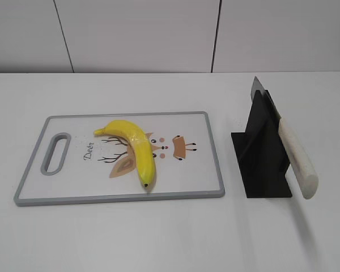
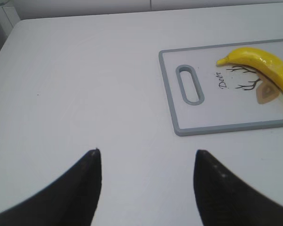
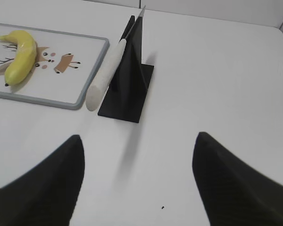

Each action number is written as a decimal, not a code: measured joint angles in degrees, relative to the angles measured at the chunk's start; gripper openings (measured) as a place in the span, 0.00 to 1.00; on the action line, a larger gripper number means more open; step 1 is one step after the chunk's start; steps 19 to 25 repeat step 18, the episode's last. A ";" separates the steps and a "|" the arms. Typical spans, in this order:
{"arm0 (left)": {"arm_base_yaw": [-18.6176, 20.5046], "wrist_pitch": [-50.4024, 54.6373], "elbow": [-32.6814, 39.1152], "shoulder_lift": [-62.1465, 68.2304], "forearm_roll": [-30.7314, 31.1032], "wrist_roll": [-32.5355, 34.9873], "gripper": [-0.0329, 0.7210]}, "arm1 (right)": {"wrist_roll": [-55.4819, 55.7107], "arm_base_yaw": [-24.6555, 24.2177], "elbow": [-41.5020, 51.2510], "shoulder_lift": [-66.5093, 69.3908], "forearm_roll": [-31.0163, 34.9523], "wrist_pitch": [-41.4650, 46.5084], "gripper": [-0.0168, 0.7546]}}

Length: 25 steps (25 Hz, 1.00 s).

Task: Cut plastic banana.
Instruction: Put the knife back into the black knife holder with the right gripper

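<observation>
Both my jaws hanging apart, empty | knife leaning in stand, frame right | risking toppling stand, nudging banana off board.

Cut-off edges and hidden parts

In the left wrist view the plastic banana runs off the right edge, so its dark tip is out of sight, and the cutting board is cropped there too. The right wrist view crops the board's left part, handle slot included. Most of the knife blade sits inside the black stand; only its top corner and the pale handle show. Both wrist views show just the dark tips of the fingers, their bases lost below the frame. The exterior view shows neither arm. A tiny dark speck on the tabletop is too small to identify.
</observation>
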 joint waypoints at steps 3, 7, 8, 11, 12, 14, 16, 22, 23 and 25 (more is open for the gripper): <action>1.91 0.00 0.00 0.00 -0.01 -0.05 0.81 | 0.00 -0.10 0.00 0.00 0.08 0.00 0.73; 5.01 0.00 0.00 0.00 -0.01 0.04 0.81 | 0.00 -0.18 0.00 0.00 0.07 0.00 0.73; 5.67 0.00 0.00 0.00 -0.01 -0.09 0.81 | 0.00 -0.18 0.00 0.00 0.07 0.00 0.73; 7.31 -0.04 0.00 0.00 -0.01 -0.10 0.81 | 0.00 -0.18 0.00 0.00 0.07 0.00 0.73; 7.71 -0.04 0.00 0.00 -0.01 -0.04 0.81 | 0.00 -0.18 0.00 0.00 0.07 0.00 0.73; 7.93 -0.04 0.00 0.00 -0.01 0.02 0.81 | 0.00 -0.18 0.00 0.00 0.07 0.00 0.73; 7.93 -0.04 0.00 0.00 -0.01 0.03 0.81 | 0.00 -0.18 0.00 0.00 0.07 0.00 0.73; 7.93 -0.06 0.00 0.00 -0.01 -0.03 0.81 | 0.00 -0.18 0.00 0.00 0.07 0.00 0.73; 7.93 -0.06 0.00 0.00 -0.01 -0.03 0.81 | 0.00 -0.18 0.00 0.00 0.07 0.00 0.73; 7.93 -0.06 0.00 0.00 -0.01 -0.03 0.81 | 0.00 -0.18 0.00 0.00 0.07 0.00 0.73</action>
